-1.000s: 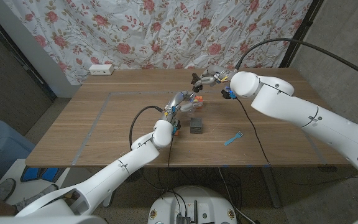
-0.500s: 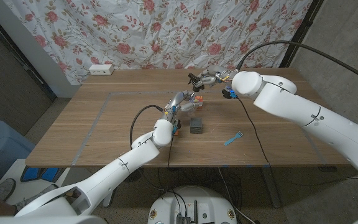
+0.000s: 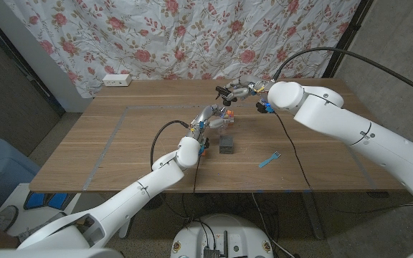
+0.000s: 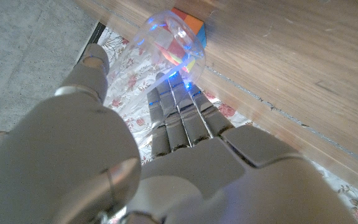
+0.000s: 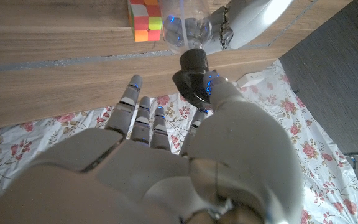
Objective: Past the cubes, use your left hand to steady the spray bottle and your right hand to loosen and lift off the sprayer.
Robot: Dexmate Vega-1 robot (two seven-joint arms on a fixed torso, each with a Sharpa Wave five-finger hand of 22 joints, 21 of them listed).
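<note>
Right robot hand (image 3: 236, 91): we log it at the black sprayer (image 5: 194, 73), thumb against the sprayer's side, other fingers (image 5: 143, 115) spread; whether it truly pinches the sprayer we cannot tell.

Left robot hand (image 3: 211, 117): wrapped round the clear spray bottle (image 4: 169, 45), holding it upright on the table (image 3: 120, 143), past the dark cube (image 3: 226, 145) and beside the multicoloured cube (image 5: 145, 18).

Step in hand, as we judge: bottle steadied, sprayer apparently still seated, loosening under way or about to start. Next move calls for a firmer grip on the sprayer, a twist, then a straight lift.

Room: open air above the bottle; far table edge and flowered curtain (image 3: 214, 29) lie beyond; blue strip (image 3: 268, 159) well apart.
</note>
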